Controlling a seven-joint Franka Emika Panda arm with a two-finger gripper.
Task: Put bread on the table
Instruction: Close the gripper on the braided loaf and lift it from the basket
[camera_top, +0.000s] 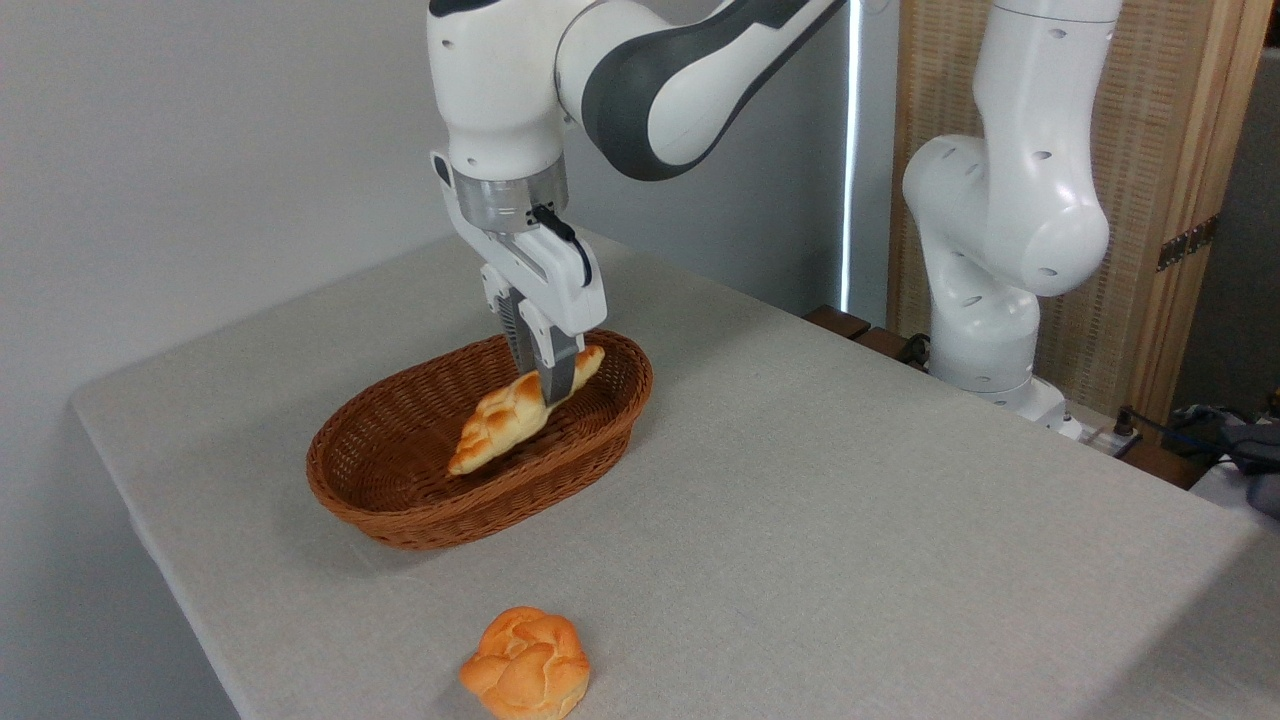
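Clearly the metal fingers (548, 385) pinch the braided golden bread (515, 412) inside the oval wicker basket (400, 500).

A brown wicker basket (400, 500) sits well behind a round orange bun (526, 665).
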